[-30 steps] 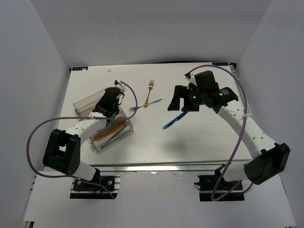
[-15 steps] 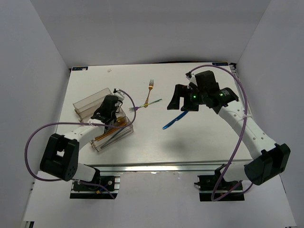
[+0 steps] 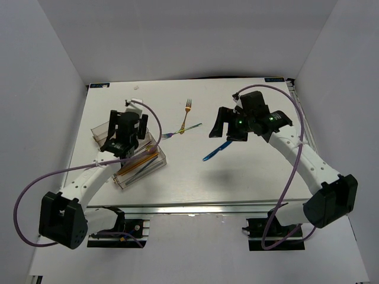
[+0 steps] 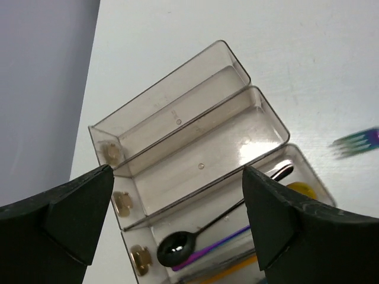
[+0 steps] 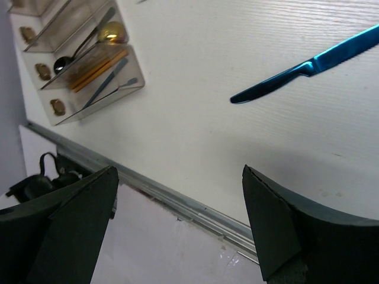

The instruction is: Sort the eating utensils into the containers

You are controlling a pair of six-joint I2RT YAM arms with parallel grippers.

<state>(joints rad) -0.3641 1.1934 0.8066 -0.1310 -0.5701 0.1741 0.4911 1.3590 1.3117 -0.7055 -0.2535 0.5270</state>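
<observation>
– Listing desk (image 3: 254, 177) stock, entry one: the container?
– One clear organiser tray (image 4: 183, 127), long parallel compartments, lying askew on the left part of the desk, close to the left edge.
– Contents?
– Black spoon (image 4: 176, 251), round bowl toward the tray's near end, thin handle running up its compartment. Gold spoon (image 5: 112, 32) alongside, bowl at the opposite end. Iridescent purple handle (image 4: 219, 244) beside the black spoon's stem; its head is hidden. Gold sticks (image 5: 98, 70) in the next compartment toward the front. One slim bluish piece (image 5: 109, 81) in the front-most compartment, type not discernible.
– Loose pieces?
– Three, all flat on the desk. Gold fork (image 3: 188, 106), back centre. Iridescent fork (image 3: 172, 134), just in front of the gold fork, slanted, tines pointing toward the tray but apart from it. Blue knife (image 5: 308, 68), right of centre, slanted, well apart from the tray.
– Grip status?
– Left fingers (image 4: 59, 219): spread wide, released, nothing between them, hovering above the rear part of the tray. Right fingers (image 5: 59, 225): spread wide, released, grasping nothing, raised above the desk; the blue knife lies below and ahead of them, untouched.
– Fixtures?
– Left arm (image 3: 89, 174) and right arm (image 3: 308, 160), white links with black joints, a purple cable (image 3: 23, 207) looped along each; plain white walls on three sides
</observation>
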